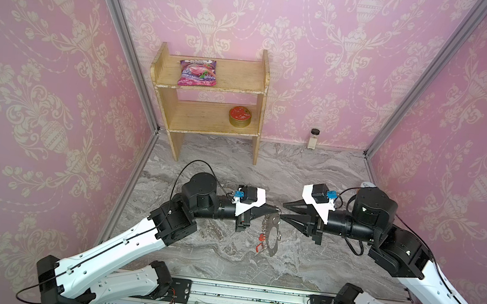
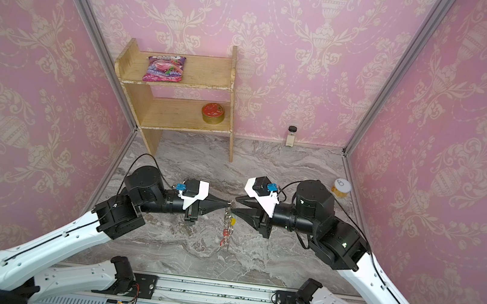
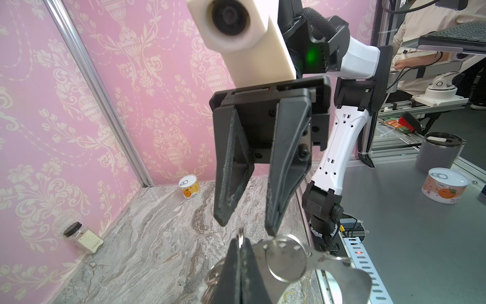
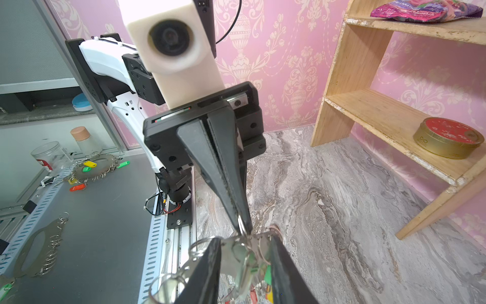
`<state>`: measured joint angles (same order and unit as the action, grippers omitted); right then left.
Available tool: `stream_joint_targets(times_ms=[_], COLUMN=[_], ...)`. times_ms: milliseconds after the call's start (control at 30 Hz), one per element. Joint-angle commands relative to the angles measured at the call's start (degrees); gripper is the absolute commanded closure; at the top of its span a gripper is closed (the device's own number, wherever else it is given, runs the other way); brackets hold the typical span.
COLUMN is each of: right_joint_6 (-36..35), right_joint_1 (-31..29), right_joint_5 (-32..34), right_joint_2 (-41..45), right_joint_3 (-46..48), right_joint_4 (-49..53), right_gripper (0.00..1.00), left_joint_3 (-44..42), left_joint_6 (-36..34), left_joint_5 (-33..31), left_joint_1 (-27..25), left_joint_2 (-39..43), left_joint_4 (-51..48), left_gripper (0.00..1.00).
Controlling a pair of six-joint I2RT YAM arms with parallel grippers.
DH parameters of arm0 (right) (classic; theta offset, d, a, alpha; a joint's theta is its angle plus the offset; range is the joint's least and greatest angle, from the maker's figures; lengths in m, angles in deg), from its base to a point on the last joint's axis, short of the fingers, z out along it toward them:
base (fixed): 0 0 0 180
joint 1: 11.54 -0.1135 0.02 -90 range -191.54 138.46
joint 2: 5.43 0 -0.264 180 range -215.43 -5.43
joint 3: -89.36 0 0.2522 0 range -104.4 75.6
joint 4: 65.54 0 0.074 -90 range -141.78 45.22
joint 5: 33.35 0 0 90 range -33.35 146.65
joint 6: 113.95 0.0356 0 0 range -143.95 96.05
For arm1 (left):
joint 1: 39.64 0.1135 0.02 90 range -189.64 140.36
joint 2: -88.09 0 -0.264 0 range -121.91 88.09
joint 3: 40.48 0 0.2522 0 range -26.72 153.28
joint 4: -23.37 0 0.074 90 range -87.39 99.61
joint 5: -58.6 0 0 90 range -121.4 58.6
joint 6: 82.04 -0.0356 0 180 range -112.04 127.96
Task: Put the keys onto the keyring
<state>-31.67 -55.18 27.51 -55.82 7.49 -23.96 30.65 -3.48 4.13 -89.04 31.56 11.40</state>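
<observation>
Hanging in the air above the tabletop (image 1: pixel 234 164), the keyring (image 1: pixel 273 224) is held by one small loop (image 3: pixel 239 236) on its rim, on which the left claw (image 3: pixel 240 247) is clamped tight; the hoop dangles below that pinch. The right claw (image 3: pixel 247 228) is set tip to tip against the left, its jaws apart; nothing is gripped by it. The keys (image 4: pixel 243 263) are seen in the right wrist view between those parted fingers, spread down the side of the hoop; whether they are already threaded on cannot be told. Several failures can be foreseen: if the keys are only caught there, they would be dropped to the tabletop once the right claw is drawn back; the thin loop could be lost from the left pinch if the hoop is swung or knocked, and the whole keyring would fall; the claws are so near that their tips could be driven together by a small misjudged move; a key could be snagged on a finger being withdrawn.
</observation>
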Motion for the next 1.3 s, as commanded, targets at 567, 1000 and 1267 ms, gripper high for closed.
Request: stream_joint_targets(times_ms=[567,1000,1267], right_joint_6=[2.78,4.09,8.79], right_joint_1=[0.69,0.68,0.58], right_joint_5=[-3.51,-4.55,-6.42], right_joint_2=[0.48,0.92,1.17], right_joint_3=[0.26,1.75,6.23], right_joint_4=[-4.04,-4.26,-10.57], right_gripper=[0.85,1.0,1.0], left_joint_3=[-1.78,-3.96,-6.12], left_joint_6=[5.29,6.49,7.97], left_joint_5=[3.41,-0.7,-2.87], left_joint_1=[-0.3,-0.25,-0.25], left_joint_2=[1.73,3.03,2.78], left_joint_4=[14.98,21.53,28.29], left_gripper=[1.0,1.0,1.0])
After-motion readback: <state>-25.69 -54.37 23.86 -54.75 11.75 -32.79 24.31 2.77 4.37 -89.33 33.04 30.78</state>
